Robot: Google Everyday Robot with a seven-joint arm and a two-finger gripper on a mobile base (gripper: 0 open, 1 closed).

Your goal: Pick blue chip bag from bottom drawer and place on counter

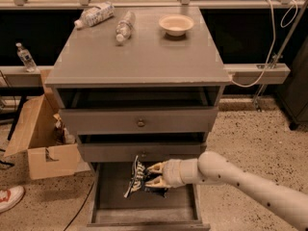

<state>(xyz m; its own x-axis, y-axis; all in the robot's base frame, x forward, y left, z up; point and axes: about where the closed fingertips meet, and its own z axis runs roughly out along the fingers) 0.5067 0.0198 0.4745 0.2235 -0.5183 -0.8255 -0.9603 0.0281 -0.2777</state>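
Observation:
The blue chip bag [138, 176], dark navy with white lettering, hangs upright above the open bottom drawer [144, 206], just below the middle drawer's front. My gripper [153, 174] reaches in from the right on its white arm and is shut on the bag's right side, holding it lifted off the drawer floor. The counter [139, 57] is the grey cabinet top above.
Two clear plastic bottles [94, 14] [124, 27] lie on the counter's back left and a pale bowl [176, 25] sits at the back right. The top two drawers [139, 121] stand slightly open. A cardboard box [36, 138] stands left of the cabinet.

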